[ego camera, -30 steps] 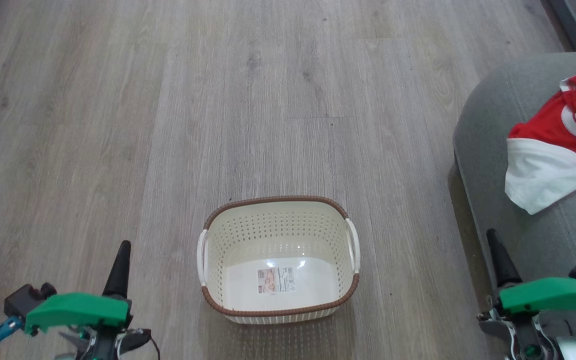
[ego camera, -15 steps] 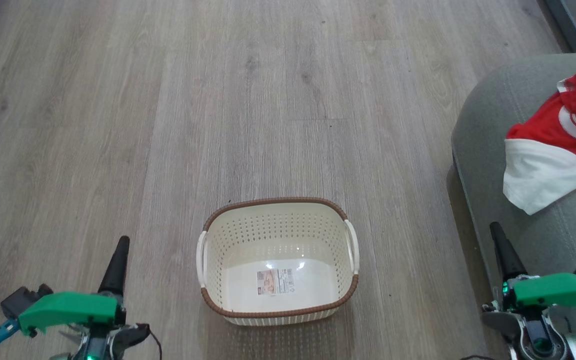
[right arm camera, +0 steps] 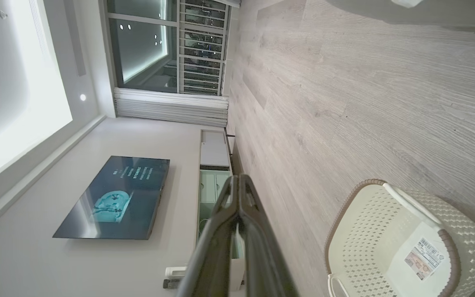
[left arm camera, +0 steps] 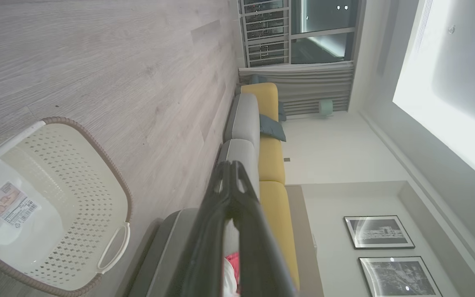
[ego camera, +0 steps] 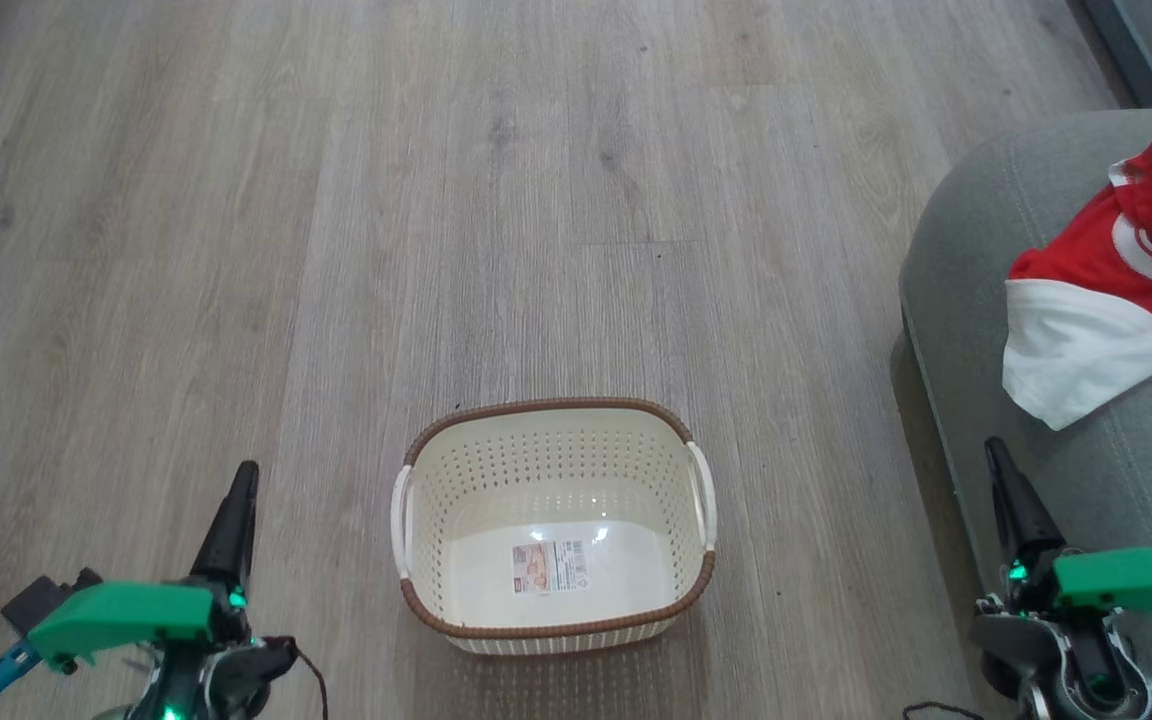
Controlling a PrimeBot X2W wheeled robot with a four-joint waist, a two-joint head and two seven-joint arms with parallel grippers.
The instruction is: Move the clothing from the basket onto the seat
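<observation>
Pale grey wood-plank floor (ego camera: 536, 200) spreads wide, with a large grey-green upholstered seat (ego camera: 976, 250) at its right. On the floor stands a small cream perforated plastic basket (ego camera: 546, 405), its bare bottom showing a label sticker (ego camera: 548, 565). Crumpled red-and-white fabric clothing (ego camera: 1086, 290) lies on the seat, round emblem up. Both the left tool (ego camera: 248, 468) and the right tool (ego camera: 991, 445) have their fingers pressed together.

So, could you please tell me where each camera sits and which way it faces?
Head view: on the head, facing down at the basket and the seat bearing the clothing; left gripper and right gripper at bottom corners.
Left wrist view: along its shut fingers toward the seat.
Right wrist view: along its shut fingers toward a wall screen.
All three share the basket.
</observation>
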